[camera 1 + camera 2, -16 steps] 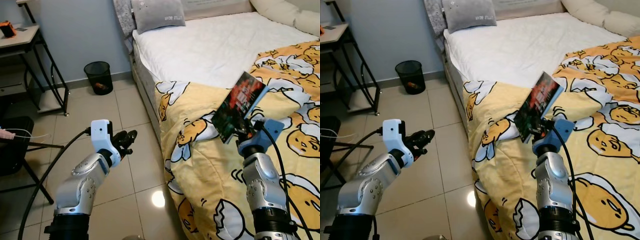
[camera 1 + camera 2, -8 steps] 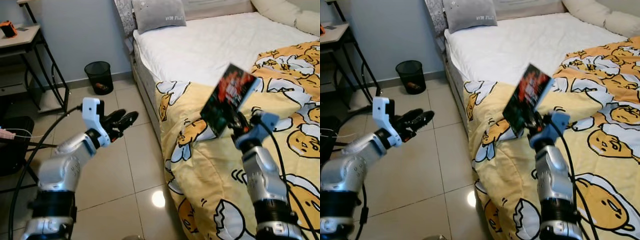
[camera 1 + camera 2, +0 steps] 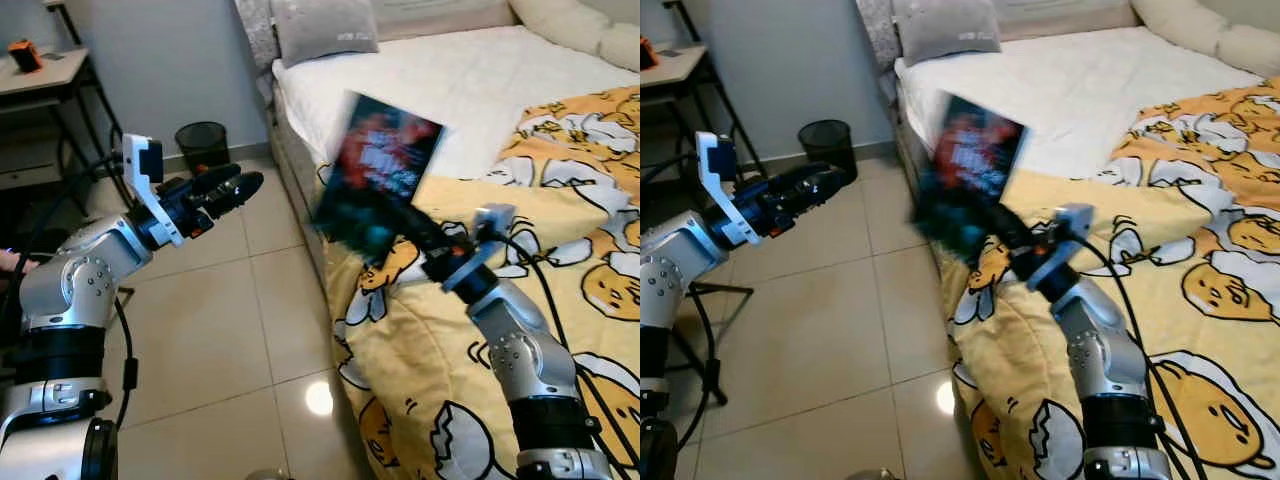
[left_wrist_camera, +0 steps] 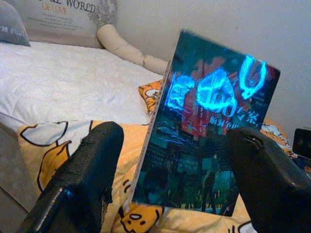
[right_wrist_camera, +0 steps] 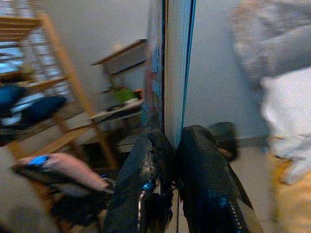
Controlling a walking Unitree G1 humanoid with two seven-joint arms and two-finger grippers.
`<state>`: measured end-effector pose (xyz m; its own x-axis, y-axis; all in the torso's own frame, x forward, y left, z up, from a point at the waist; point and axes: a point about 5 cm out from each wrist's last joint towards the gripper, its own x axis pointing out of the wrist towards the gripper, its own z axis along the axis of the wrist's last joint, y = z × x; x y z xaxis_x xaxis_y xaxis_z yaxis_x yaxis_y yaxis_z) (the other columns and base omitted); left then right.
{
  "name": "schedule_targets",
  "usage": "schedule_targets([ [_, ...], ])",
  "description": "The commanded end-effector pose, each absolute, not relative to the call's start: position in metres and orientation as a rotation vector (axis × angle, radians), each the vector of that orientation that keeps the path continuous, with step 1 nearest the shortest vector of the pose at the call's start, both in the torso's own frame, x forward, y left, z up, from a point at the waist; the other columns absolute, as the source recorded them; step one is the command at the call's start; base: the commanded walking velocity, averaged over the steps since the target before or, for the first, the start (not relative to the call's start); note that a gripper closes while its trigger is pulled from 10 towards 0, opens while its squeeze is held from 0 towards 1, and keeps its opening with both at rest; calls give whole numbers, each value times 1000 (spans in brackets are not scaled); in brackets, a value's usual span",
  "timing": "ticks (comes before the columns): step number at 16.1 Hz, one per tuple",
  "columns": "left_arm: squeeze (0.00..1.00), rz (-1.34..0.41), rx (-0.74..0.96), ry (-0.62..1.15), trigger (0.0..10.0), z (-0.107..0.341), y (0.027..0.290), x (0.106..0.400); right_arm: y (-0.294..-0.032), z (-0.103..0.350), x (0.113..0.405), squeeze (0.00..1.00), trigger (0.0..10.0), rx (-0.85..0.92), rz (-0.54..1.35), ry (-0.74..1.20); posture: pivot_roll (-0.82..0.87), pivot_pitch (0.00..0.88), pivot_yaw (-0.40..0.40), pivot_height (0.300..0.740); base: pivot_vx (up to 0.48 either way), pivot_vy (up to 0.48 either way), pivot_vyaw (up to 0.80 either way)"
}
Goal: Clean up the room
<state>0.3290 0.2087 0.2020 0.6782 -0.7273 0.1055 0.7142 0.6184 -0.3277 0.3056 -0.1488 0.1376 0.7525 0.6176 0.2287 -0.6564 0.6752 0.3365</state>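
Note:
A dark book (image 3: pixel 385 160) with a red and teal cover is held upright over the bed's near edge, blurred by motion. My right gripper (image 3: pixel 409 220) is shut on the lower part of its right edge; in the right wrist view the two fingers (image 5: pixel 150 160) pinch the book's thin side (image 5: pixel 172 73). My left gripper (image 3: pixel 225 188) is raised over the tiled floor to the left of the book, open and pointing toward it. In the left wrist view the book (image 4: pixel 209 141) stands beyond and between the spread fingers (image 4: pixel 82 179), apart from them.
The bed (image 3: pixel 440 90) has a white sheet, a grey pillow (image 3: pixel 325 25) and a yellow egg-print duvet (image 3: pixel 570 280). A black waste bin (image 3: pixel 203 140) stands by the wall. A desk (image 3: pixel 50 75) with an orange object (image 3: pixel 27 52) is at the far left.
My right arm has swung the book to the left, toward the bed's edge. My left gripper has risen and turned toward the book.

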Motion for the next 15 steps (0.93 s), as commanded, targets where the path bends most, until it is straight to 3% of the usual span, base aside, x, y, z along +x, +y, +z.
schedule_targets([
  [1, 0, -830, -356, 47, 10000, 202, 215, 328, -146, 149, 302, 0, 10000, 426, 795, -139, 79, 0, 63, 740, 0, 0, 0],
  [3, 0, -819, -393, 1, 10000, 208, 223, 328, -139, 158, 292, 0, 10000, 461, 921, -150, 82, 0, 63, 740, 0, 0, 0],
  [8, 0, -839, -457, -7, 10000, 209, 234, 325, -132, 166, 284, 0, 10000, 495, 1036, -153, 89, 0, 57, 740, 0, 0, 0],
  [15, 0, -1019, -534, 109, 10000, 194, 195, 326, -123, 170, 273, 0, 10000, 544, 1158, -140, 83, 0, 65, 740, 0, 0, 0],
])
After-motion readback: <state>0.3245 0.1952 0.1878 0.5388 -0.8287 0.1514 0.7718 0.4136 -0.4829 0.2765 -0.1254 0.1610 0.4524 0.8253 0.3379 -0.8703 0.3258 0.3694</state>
